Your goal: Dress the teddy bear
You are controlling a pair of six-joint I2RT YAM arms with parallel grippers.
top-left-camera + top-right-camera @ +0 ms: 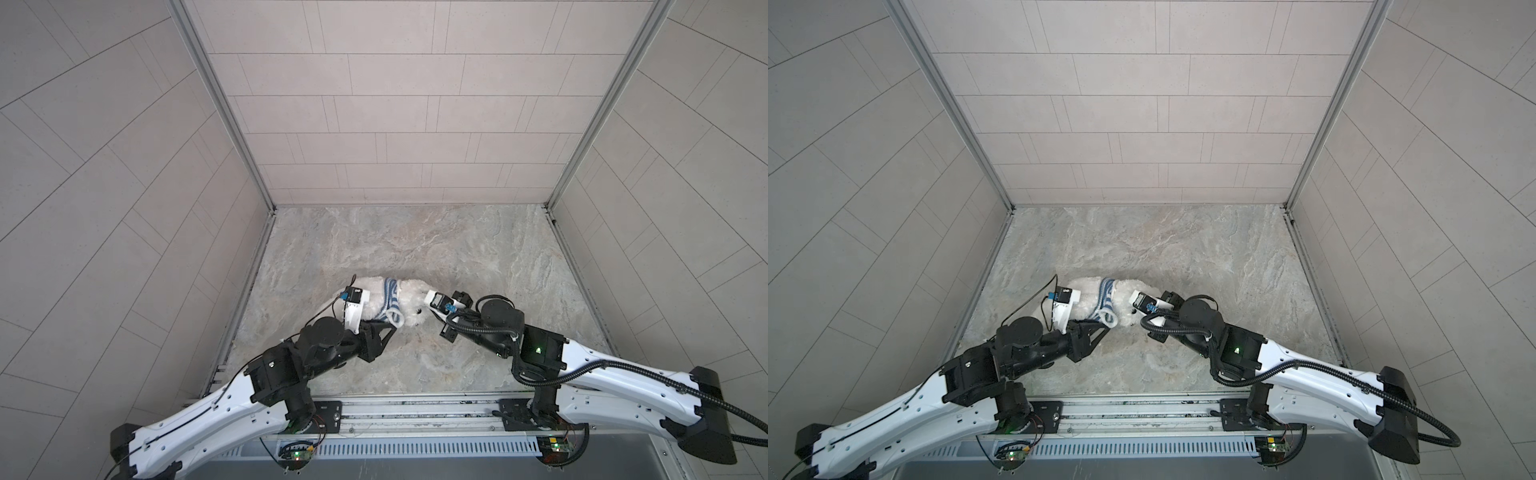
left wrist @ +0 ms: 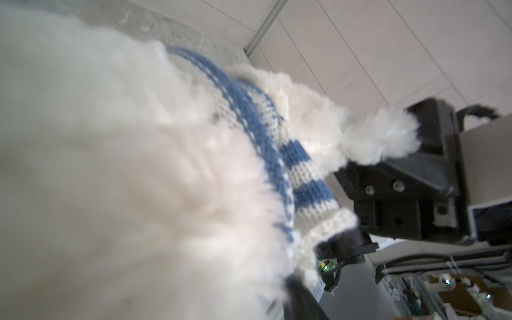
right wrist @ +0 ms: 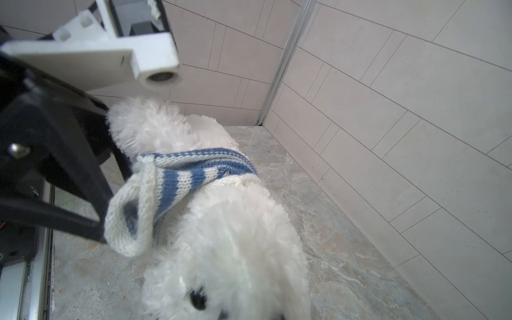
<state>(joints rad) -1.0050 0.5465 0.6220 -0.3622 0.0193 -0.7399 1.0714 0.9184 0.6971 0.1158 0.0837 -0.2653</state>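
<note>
The white fluffy teddy bear (image 1: 415, 313) (image 1: 1125, 309) lies on its side mid-floor, head toward the right arm. A blue-and-white striped shirt (image 1: 391, 297) (image 1: 1106, 299) (image 3: 194, 171) is bunched round its chest, one sleeve cuff (image 3: 130, 219) hanging loose. My left gripper (image 1: 388, 328) (image 3: 115, 206) is at that cuff with its jaws apart, one fingertip (image 3: 101, 235) touching the knit. In the left wrist view fur (image 2: 110, 166) hides all but one finger (image 2: 302, 302). My right gripper (image 1: 426, 309) (image 1: 1136, 309) is shut on the bear's head, gripping an ear tuft (image 2: 382, 138).
The marbled floor (image 1: 478, 257) is boxed in by tiled walls (image 1: 395, 124) at the back and both sides. A metal rail (image 1: 415, 411) carrying both arm bases runs along the front edge.
</note>
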